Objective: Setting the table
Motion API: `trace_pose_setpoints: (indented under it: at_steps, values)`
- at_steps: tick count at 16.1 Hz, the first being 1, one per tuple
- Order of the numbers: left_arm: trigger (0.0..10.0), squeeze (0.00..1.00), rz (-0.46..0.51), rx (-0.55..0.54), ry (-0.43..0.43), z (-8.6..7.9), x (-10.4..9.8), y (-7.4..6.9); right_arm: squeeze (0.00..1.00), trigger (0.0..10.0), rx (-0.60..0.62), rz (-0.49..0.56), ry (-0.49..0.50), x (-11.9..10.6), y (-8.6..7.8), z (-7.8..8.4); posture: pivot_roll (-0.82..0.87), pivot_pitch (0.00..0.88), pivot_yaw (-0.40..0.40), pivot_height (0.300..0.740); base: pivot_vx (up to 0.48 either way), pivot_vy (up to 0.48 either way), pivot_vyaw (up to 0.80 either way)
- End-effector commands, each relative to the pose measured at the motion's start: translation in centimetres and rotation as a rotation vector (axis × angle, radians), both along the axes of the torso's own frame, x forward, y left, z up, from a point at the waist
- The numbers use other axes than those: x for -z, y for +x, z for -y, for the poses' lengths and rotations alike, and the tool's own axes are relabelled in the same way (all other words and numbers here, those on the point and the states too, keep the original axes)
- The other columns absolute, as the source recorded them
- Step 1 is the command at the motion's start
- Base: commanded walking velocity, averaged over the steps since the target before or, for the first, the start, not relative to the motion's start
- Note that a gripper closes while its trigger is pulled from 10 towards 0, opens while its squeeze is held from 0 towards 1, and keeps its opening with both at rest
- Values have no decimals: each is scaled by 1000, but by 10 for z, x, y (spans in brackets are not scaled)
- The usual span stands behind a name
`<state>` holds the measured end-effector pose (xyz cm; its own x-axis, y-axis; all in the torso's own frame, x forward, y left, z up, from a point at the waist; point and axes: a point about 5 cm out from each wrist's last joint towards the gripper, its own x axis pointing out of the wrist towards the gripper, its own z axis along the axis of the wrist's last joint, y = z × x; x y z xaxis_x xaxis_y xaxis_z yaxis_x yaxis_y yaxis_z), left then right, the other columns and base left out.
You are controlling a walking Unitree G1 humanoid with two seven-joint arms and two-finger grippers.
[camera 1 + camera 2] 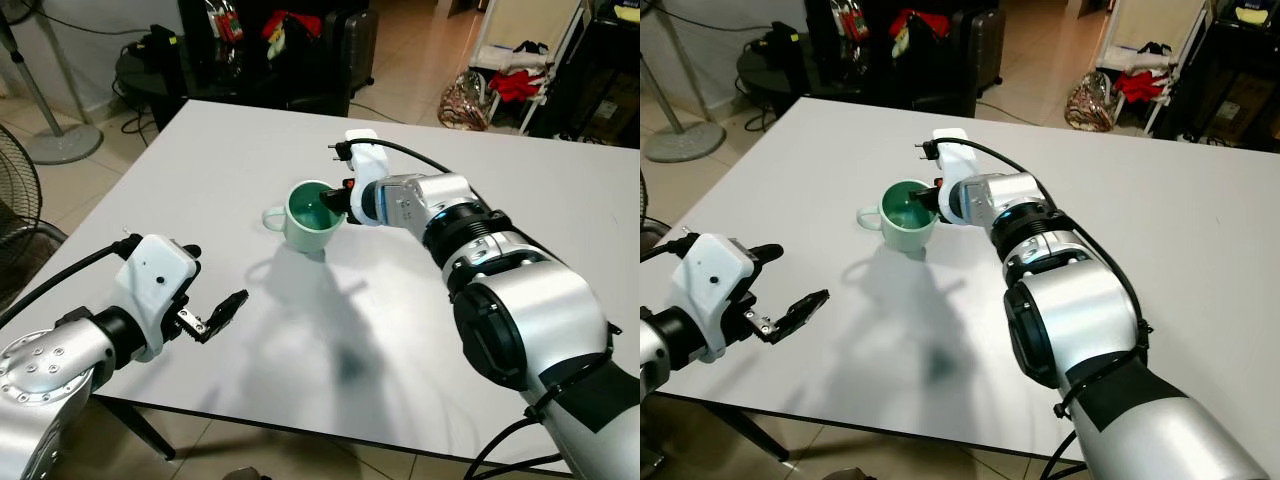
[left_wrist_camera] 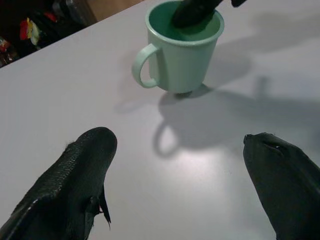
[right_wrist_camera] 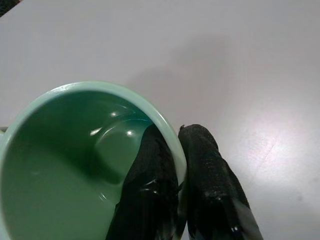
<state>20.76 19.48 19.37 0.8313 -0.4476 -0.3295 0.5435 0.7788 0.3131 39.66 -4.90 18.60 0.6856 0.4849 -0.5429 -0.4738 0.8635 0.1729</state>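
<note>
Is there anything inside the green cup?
Empty. The right wrist view shows the green cup's bare, shiny bottom; only one finger of the right pincer dips inside, pinching the rim.

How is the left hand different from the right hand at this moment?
The right hand is shut on the rim of the green mug, one finger inside and one outside; the left hand is open and holds nothing. The right hand is over the middle of the white table; the left hand hovers near its front edge, pointing toward the mug. Both have two long black fingers.
</note>
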Motion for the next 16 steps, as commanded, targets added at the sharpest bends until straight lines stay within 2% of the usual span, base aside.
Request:
trace_pose_setpoints:
  at_steps: [1,2,6,13,14,15,16]
  values:
    - [10000,0,-1,-1,11,-2,-4,-4,0,10000,19,31,25,-6,2,-3,91,90,-29,740,0,0,0]
    - [10000,0,5,-30,21,-5,-5,-6,0,10000,58,64,68,-8,4,-5,104,116,-34,740,0,0,0]
    - [10000,0,31,-88,28,-9,-11,-11,0,10000,80,86,107,-13,5,-10,119,176,-37,740,0,0,0]
    - [10000,0,13,-78,17,-4,-10,-13,0,10000,90,89,96,-22,8,-7,109,183,-40,740,0,0,0]
    - [10000,0,13,-78,15,-3,-10,-13,27,10000,91,87,99,-23,8,-7,108,181,-40,740,0,0,0]
    - [10000,0,13,-78,14,-3,-11,-13,525,10000,92,88,98,-24,8,-6,107,181,-39,740,0,0,0]
    - [10000,0,14,-78,14,-3,-11,-12,902,10000,93,91,98,-25,9,-6,109,177,-39,740,0,0,0]
